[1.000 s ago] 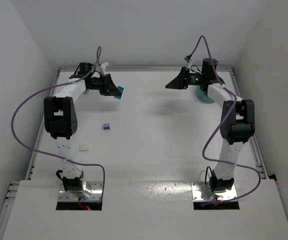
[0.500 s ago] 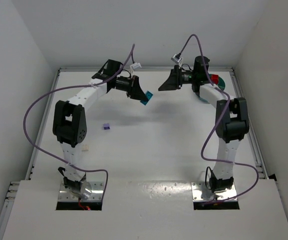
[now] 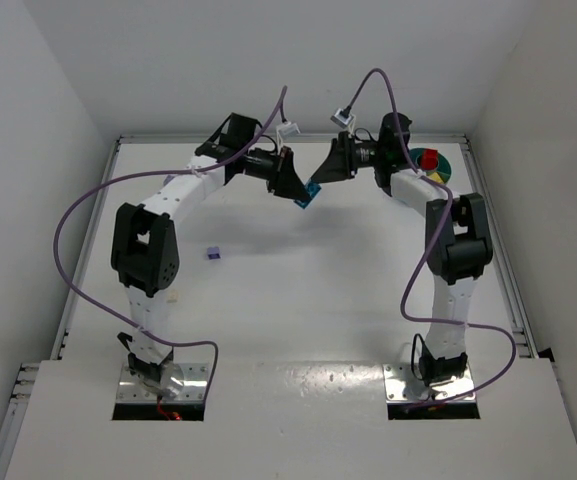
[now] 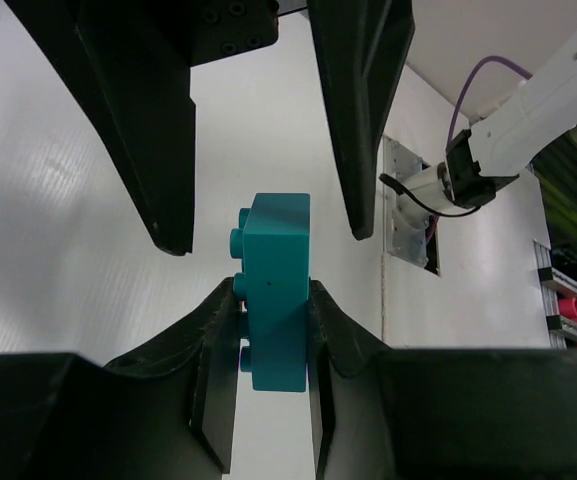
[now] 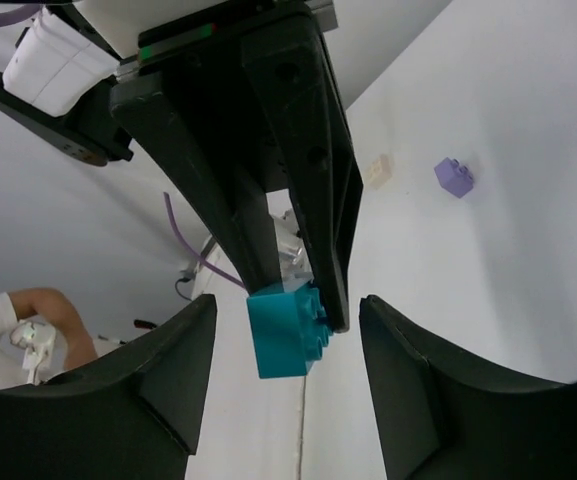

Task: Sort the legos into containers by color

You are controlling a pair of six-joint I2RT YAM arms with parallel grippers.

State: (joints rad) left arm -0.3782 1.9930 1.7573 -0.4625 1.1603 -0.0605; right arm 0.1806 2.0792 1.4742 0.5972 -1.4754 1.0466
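My left gripper [image 3: 296, 185] is shut on a cyan brick [image 3: 309, 194] and holds it in the air over the far middle of the table. In the left wrist view the brick [image 4: 278, 290] is clamped between my fingers [image 4: 213, 340]. My right gripper [image 3: 328, 168] is open and faces the left one. In the right wrist view the cyan brick [image 5: 286, 340] lies between my open right fingers [image 5: 168, 380] without touching them. The teal dish [image 3: 446, 172] sits at the far right behind the right arm, with red [image 3: 428, 158] and yellow [image 3: 421, 176] pieces in it.
A small purple brick [image 3: 213, 253] lies on the table left of centre and shows in the right wrist view [image 5: 454, 177], with a cream brick [image 5: 377, 170] beside it. Walls close the table on three sides.
My left arm has swung right from the far left, carrying the cyan brick to the far middle. My right gripper has moved left from the dish to meet it, uncovering the dish.
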